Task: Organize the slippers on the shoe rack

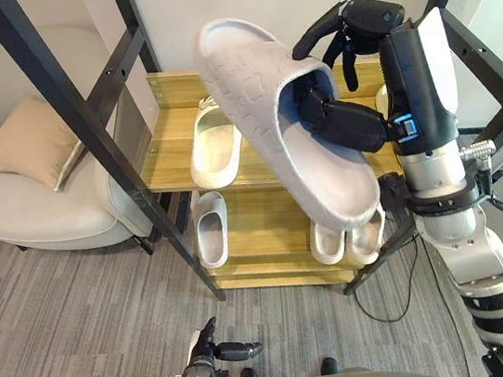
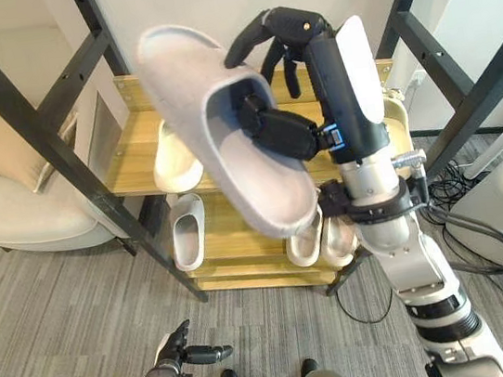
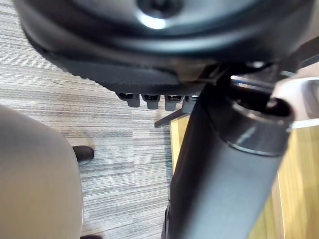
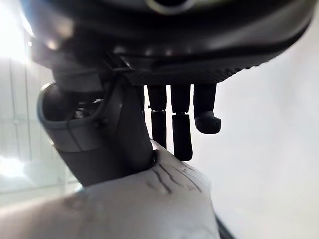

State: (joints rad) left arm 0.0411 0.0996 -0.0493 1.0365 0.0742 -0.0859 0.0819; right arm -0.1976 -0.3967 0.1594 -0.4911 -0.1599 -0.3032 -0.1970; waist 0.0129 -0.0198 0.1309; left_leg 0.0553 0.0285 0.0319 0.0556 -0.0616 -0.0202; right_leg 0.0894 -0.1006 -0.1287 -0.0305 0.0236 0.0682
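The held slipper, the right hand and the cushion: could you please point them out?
held slipper (image 1: pixel 251 85), left eye view, on its textured strap.
right hand (image 1: pixel 346 124), left eye view, on the thumb tucked under the strap.
cushion (image 1: pixel 29 140), left eye view, middle of its face.

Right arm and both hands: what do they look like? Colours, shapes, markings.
The right arm is silver-grey, built of rounded segments with dark ribbed rings at the joints. Its forearm is black with a long white panel and a small blue lit mark near the wrist. The right hand and left hand are dark.
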